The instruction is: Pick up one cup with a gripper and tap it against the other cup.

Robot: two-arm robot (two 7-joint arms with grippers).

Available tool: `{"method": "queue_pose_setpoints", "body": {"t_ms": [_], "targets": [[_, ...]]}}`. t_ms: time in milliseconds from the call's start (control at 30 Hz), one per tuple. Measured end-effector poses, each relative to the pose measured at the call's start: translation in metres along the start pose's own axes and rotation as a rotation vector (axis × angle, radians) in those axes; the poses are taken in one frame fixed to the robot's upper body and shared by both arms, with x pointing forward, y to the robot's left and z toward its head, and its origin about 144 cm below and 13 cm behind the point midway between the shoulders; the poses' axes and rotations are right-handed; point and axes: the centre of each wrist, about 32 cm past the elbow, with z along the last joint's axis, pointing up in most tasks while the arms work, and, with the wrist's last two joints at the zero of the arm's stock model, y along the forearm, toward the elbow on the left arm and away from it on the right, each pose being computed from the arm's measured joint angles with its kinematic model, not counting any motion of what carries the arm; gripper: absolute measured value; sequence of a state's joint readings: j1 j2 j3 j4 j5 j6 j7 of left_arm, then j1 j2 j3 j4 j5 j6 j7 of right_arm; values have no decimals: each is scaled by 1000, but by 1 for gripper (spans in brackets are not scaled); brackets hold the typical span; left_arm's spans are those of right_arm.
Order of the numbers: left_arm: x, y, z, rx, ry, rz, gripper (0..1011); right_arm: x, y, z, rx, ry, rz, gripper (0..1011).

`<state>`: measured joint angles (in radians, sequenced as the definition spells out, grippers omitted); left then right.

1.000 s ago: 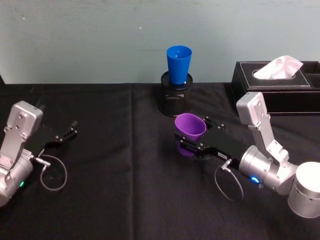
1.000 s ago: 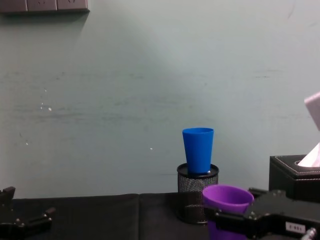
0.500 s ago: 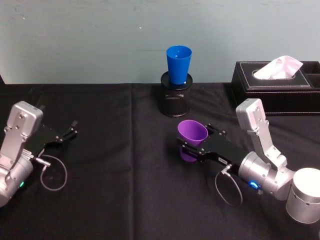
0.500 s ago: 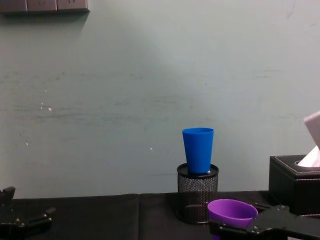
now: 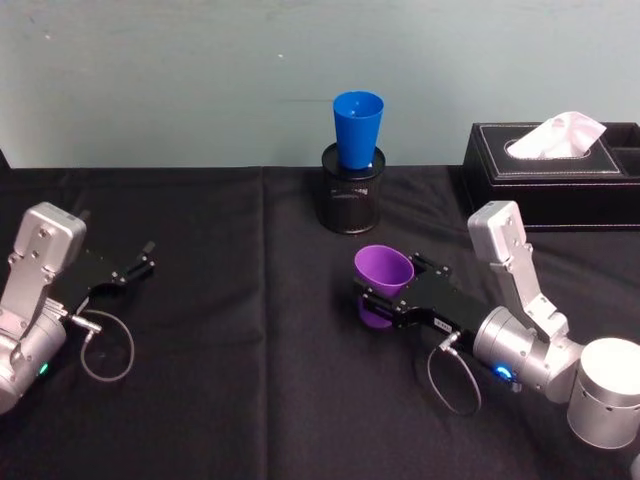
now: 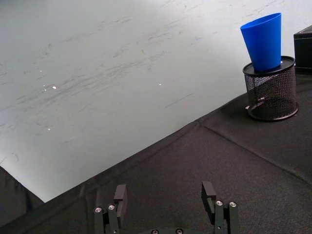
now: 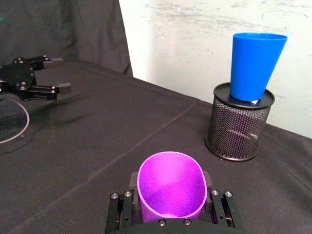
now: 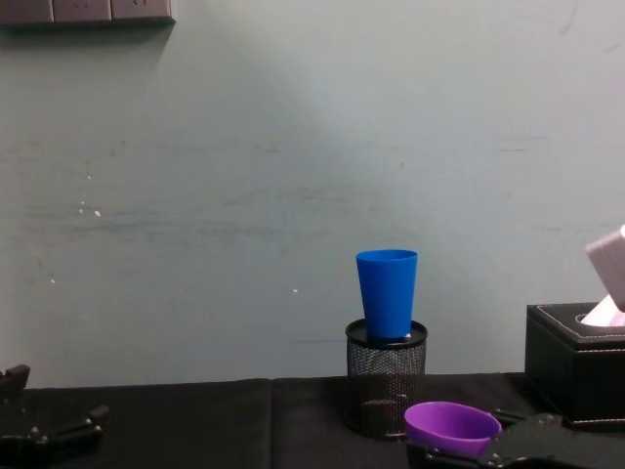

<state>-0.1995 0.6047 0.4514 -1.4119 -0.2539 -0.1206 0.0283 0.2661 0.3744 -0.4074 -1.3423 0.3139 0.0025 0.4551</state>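
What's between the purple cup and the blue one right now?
Bare black cloth, then the mesh pen holder the blue cup stands on; the head view shows it. Right pincer grips the purple cup.

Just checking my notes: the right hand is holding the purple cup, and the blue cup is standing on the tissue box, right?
Not quite. The right hand does hold the purple cup, but the blue cup stands on the black mesh pen holder, not on the tissue box. The head view shows this.

You see silver jointed arms | right gripper (image 5: 385, 297): long black flat jaws, small white label behind jaws, blue light, grey cable loop | left gripper (image 5: 135, 264): small, black, screws beside jaws, green light
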Motion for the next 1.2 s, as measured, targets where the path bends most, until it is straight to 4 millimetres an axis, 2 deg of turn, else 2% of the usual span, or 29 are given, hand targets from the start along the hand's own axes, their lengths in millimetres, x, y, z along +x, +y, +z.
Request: {"method": "queue_pose_setpoints", "body": {"t_ms": [633, 933, 1200], "targets": [[0, 0, 0, 0, 0, 0, 1000, 0, 1, -2, -9, 23, -4, 739], [0, 0, 0, 0, 0, 0, 1000, 0, 1, -2, -9, 21, -3, 997], [0, 0, 0, 0, 0, 0, 1000, -2, 1, 2, 18, -3, -2, 1000]]}}
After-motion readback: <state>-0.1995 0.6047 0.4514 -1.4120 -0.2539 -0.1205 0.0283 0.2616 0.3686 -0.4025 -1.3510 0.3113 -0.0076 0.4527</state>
